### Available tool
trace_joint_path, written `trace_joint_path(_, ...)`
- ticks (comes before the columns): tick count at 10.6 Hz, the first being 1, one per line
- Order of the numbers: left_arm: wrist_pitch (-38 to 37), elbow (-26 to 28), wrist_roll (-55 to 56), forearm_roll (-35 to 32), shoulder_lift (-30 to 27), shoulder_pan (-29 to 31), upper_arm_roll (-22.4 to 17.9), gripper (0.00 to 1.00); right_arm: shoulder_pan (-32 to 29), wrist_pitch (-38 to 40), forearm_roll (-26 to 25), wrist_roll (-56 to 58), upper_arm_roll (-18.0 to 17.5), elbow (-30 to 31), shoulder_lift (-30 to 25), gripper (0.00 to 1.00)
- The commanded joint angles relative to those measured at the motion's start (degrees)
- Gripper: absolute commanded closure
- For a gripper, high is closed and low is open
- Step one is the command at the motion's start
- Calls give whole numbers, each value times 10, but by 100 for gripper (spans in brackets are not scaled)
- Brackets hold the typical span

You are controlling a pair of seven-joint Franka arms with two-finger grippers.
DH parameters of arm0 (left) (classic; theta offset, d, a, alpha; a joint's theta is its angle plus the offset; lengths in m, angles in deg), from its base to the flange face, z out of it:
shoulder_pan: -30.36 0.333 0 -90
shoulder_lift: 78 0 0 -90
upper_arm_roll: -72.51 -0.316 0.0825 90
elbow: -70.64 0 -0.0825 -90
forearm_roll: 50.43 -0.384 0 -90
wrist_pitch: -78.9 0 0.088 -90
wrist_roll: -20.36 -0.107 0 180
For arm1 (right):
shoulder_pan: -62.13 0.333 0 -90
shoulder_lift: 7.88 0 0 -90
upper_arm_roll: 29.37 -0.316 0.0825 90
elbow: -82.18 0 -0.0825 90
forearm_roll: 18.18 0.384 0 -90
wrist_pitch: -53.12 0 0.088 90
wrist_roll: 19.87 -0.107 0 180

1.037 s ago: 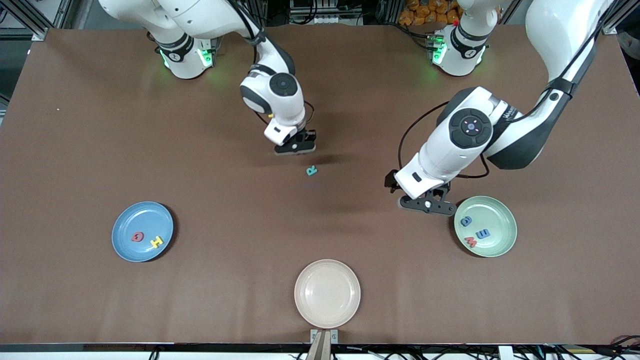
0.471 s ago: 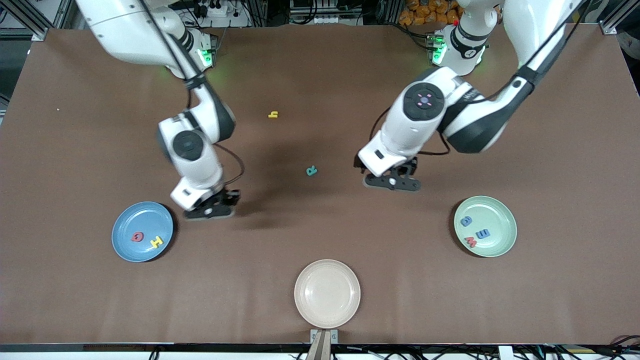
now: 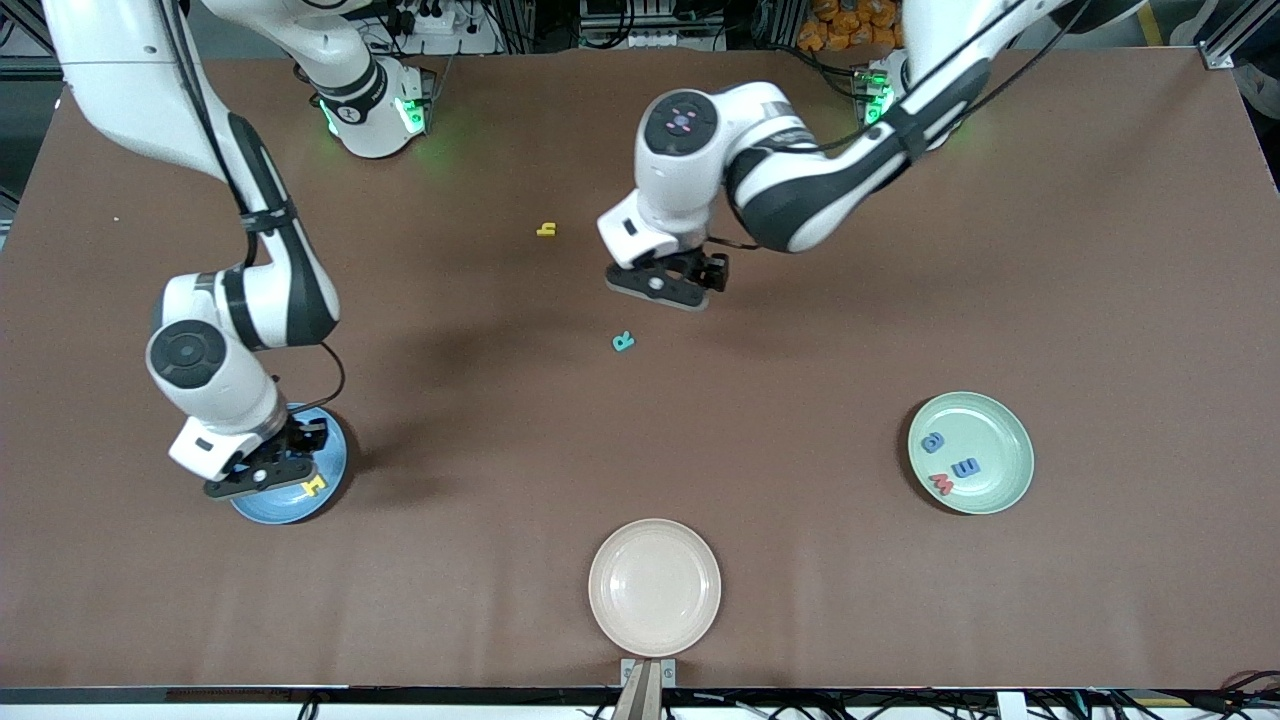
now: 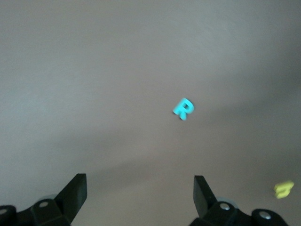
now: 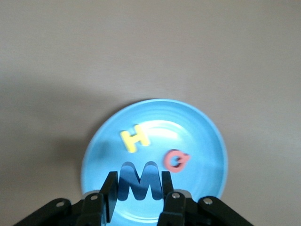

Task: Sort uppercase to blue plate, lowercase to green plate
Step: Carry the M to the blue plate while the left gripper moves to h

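Observation:
My right gripper [image 3: 262, 478] hangs over the blue plate [image 3: 338, 452], shut on a big blue uppercase M [image 5: 139, 182]. On that plate [image 5: 202, 136] lie a yellow H [image 5: 135, 139] and a red Q [image 5: 176, 161]; the front view shows only the H [image 3: 314, 485]. My left gripper [image 3: 668, 290] is open and empty [image 4: 140, 193] over the table's middle. A teal R [image 3: 623, 342] lies on the table just nearer the camera than it, also in the left wrist view [image 4: 183, 108]. A yellow lowercase h [image 3: 546, 230] lies farther back. The green plate [image 3: 1000, 440] holds a blue a [image 3: 932, 441], a blue m [image 3: 966, 467] and a red w [image 3: 941, 485].
An empty beige plate [image 3: 654, 586] sits near the table's front edge, midway between the two coloured plates. The yellow h [image 4: 284, 189] shows at the rim of the left wrist view.
My right arm swung from the table's middle to above the blue plate, carrying the M. My left arm moved from beside the green plate to the middle, near the R.

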Motion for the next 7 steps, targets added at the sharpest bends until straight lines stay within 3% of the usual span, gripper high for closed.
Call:
trace_joint_path(1,27,-8,-130,-42,39,-45,-8,0,0,10,-8,8,1,-36,22,37)
trace_joint_path(2,36,-9,-186,-44,48,-82,-23,0,-3,10,-4,5,2,-36,22,0)
trace_joint_path(7,195,-13,-317,-41,83,-303,-176,0,-3,11,-2,4,2,-29,23,0)
